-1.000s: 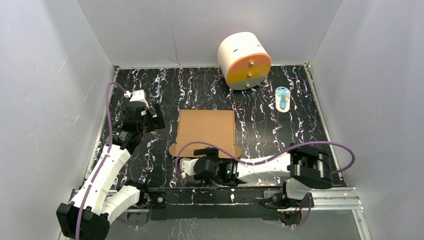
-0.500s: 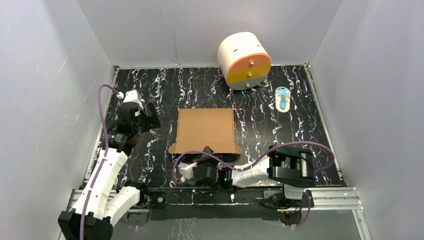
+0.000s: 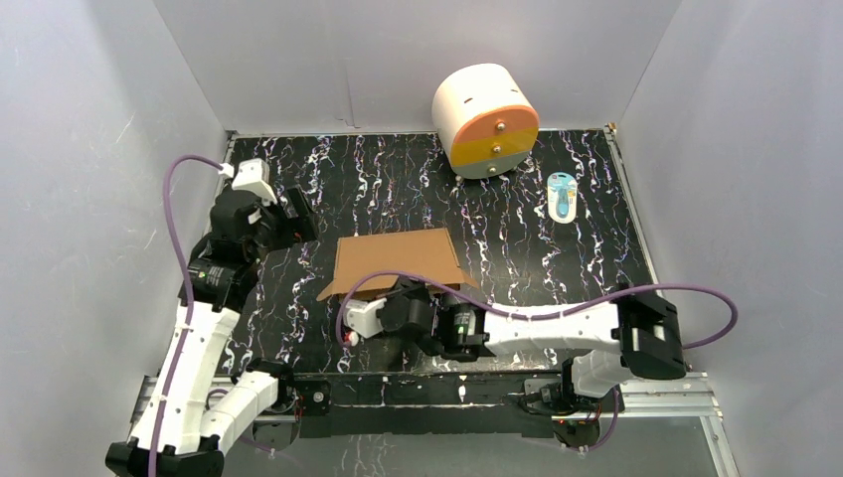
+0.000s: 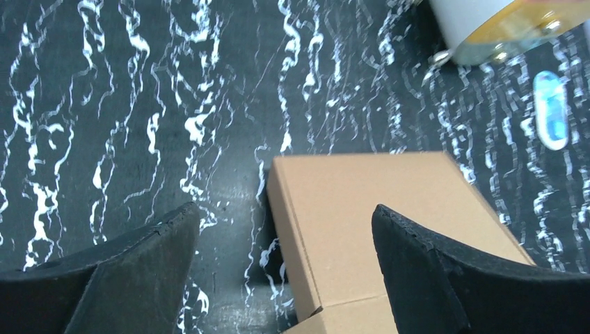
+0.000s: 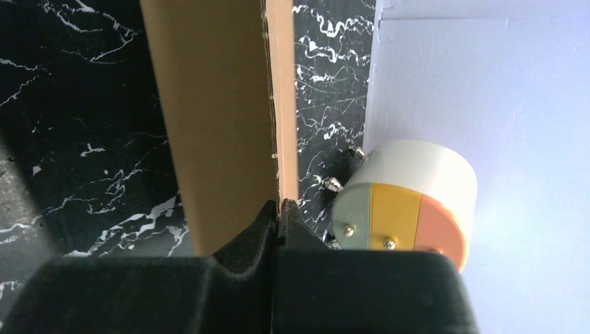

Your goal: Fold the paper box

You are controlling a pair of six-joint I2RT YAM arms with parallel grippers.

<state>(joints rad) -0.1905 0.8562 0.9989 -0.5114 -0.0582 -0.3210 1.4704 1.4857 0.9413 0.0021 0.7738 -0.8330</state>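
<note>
Having just closed, the right jaws are pinching the paper box (image 3: 398, 256) by its near edge and raising it to begin folding, while the left jaws are hanging spread.

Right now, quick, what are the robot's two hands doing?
Left gripper: open, holding nothing, above the left edge of the paper box.
Right gripper: closed, pinching the near edge of the paper box.

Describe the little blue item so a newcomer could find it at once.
Find the white cylinder with the orange-yellow face at the far edge of the table. To its right and nearer lies a small oblong item, the only blue thing, dwarfed by the cylinder.
</note>
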